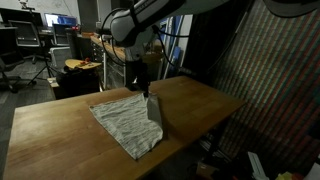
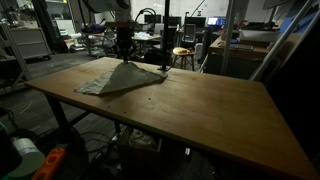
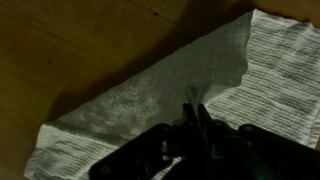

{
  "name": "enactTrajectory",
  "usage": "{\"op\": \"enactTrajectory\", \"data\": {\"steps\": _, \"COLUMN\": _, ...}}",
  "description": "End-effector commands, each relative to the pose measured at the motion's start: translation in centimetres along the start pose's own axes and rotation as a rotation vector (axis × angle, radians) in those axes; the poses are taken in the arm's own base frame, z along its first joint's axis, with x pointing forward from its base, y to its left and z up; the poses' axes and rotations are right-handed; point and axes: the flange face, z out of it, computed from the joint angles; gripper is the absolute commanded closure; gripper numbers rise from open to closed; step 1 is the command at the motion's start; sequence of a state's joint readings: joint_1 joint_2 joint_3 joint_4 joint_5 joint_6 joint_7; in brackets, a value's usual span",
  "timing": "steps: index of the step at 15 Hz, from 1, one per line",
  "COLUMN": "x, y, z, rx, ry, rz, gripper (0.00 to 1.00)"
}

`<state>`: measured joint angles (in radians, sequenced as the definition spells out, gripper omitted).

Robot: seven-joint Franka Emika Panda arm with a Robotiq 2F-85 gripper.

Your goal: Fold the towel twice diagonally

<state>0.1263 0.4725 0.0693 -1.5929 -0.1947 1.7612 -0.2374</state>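
Note:
A grey-white striped towel [image 1: 128,122] lies on the wooden table [image 1: 60,130]. My gripper [image 1: 146,90] is shut on one corner of the towel and holds it lifted above the cloth, so the towel rises in a peak [image 2: 124,66] under the jaws. In the wrist view the pinched fold of the towel [image 3: 195,100] stands up between my closed fingers [image 3: 192,128], with the rest of the towel [image 3: 150,100] spread below on the wood.
The table [image 2: 200,110] runs on past the towel as bare wood. Its edges are near the towel on the near side [image 1: 150,160]. Chairs, stools and lab clutter [image 2: 182,55] stand behind the table.

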Motion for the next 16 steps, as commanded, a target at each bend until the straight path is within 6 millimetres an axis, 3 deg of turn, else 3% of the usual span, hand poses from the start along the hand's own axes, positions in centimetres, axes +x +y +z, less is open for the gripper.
{"op": "enactTrajectory", "data": {"steps": 1, "x": 2.0, "y": -1.8, "z": -2.2, "rx": -0.053, "ry": -0.027, "rz": -0.018, "gripper": 0.98}}
{"op": "enactTrajectory", "data": {"steps": 11, "x": 4.4, "y": -4.6, "z": -5.1, "rx": -0.132, "ry": -0.073, "rz": -0.075, "gripper": 0.98}}
{"op": "enactTrajectory", "data": {"steps": 16, "x": 6.2, "y": -5.8, "z": -5.5, "rx": -0.155, "ry": -0.093, "rz": -0.096, "gripper": 0.98}}
